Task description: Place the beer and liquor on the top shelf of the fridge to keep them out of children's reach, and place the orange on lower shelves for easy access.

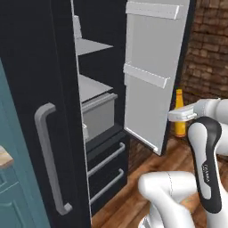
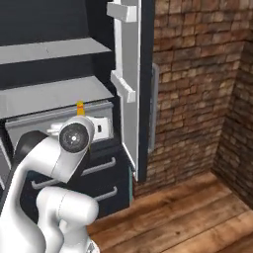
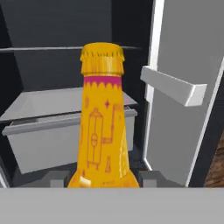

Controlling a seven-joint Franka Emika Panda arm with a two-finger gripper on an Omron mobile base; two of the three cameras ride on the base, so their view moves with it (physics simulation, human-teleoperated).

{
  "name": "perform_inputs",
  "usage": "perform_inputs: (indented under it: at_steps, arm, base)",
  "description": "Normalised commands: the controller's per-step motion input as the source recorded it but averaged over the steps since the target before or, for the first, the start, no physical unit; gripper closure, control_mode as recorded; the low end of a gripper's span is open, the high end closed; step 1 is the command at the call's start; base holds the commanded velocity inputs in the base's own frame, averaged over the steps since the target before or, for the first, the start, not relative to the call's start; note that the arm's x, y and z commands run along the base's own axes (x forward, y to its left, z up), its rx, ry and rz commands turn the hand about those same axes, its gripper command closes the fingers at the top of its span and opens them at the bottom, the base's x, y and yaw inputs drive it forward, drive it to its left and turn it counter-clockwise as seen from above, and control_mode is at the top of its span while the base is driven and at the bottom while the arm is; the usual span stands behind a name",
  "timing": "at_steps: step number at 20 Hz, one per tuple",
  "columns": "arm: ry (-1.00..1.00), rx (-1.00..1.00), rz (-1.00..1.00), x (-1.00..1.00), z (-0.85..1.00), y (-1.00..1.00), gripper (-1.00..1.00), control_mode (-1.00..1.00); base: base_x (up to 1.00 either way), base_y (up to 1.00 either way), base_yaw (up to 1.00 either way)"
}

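My gripper (image 1: pixel 180 116) is shut on the beer (image 1: pixel 179 111), a slim amber bottle held upright just outside the open fridge (image 1: pixel 53 67), beyond the door's edge. In the hand view the beer (image 3: pixel 103 131) stands between my fingertips (image 3: pixel 57 180) and faces the fridge interior. Its yellow cap (image 2: pixel 79 105) pokes up behind my wrist in the right base view. The top shelf of the fridge (image 1: pixel 92 46) is a bare grey panel, well above the bottle. The liquor and the orange are out of view.
The fridge door (image 1: pixel 151 67) stands open with white bins (image 1: pixel 147 75) on its inside. Below the top shelf are a lower shelf (image 2: pixel 49 94), a grey drawer (image 3: pixel 48 135) and dark drawers (image 1: pixel 107 164). A brick wall (image 2: pixel 197 99) and wooden floor (image 2: pixel 188 217) lie to the right.
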Motion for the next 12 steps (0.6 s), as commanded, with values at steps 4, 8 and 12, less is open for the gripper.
perform_inputs:
  at_steps: [4,8,12]
  arm:
    - [0.00,0.00,0.00,0.00,0.00,0.00,1.00,1.00]
    - [0.00,0.00,0.00,0.00,0.00,0.00,1.00,1.00]
    - [0.00,0.00,0.00,0.00,0.00,0.00,1.00,1.00]
  base:
    - [0.65,-0.42,0.64]
    - [0.56,-0.16,0.63]
    - [0.47,0.00,0.58]
